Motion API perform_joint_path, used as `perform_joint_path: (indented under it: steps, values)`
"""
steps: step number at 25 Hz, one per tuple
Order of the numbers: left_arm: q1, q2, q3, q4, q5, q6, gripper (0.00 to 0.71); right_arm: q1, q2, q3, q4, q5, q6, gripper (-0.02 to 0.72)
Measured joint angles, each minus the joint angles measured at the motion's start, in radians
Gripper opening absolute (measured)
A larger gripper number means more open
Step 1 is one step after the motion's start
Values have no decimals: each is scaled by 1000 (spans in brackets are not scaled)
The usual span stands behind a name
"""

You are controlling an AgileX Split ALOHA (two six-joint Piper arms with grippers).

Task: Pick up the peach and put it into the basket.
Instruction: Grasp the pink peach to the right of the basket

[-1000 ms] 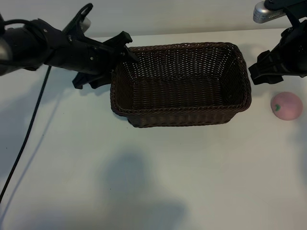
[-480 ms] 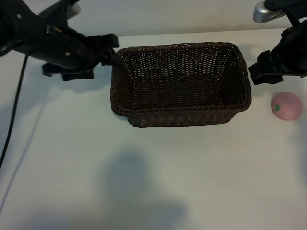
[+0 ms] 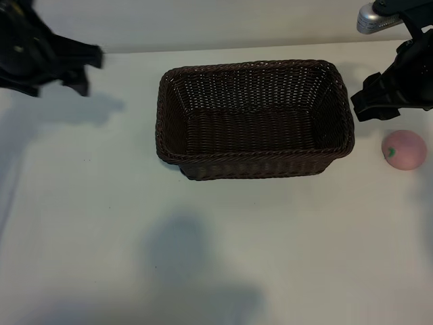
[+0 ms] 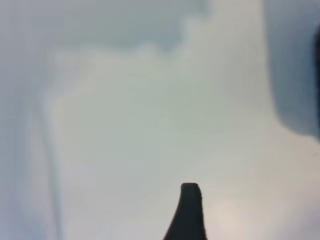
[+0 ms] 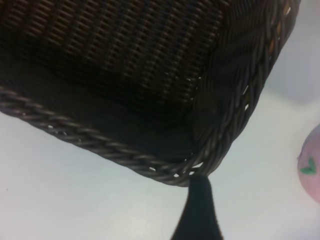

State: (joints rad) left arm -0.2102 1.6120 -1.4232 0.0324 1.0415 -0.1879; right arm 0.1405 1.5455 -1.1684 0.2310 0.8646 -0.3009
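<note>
White table point(image 3: 216, 257) seen from above. Dark-brown woven wicker basket point(image 3: 256, 169) sits mid-table toward the back, upright, nothing in it. Peach point(image 3: 404, 149), pale pink with a small green stem mark, lies on the table just right of the basket's right end, apart from it, not in the basket. Right gripper point(image 3: 365, 108) hangs over the table beside the basket's right rim, just behind the peach, not touching the fruit; holds nothing, and how wide its fingers stand can't be made out; its wrist view shows one dark fingertip point(image 5: 199, 210) by the basket's corner with the peach at the edge. Left gripper point(image 3: 84, 71) is at the far left back corner, well apart from the basket, nothing held; opening can't be told, wrist view shows only one fingertip point(image 4: 187, 212) over bare table.
</note>
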Motion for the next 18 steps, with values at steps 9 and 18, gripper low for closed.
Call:
perform_joint_path:
  steps: [9, 18]
  values:
    - [272, -220, -5, 10, 100, 121, 617, 0, 0, 0, 0, 7, -1, 565]
    - [437, -437, -5, -219, 127, 339, 598, 0, 0, 0, 0, 8, -1, 565]
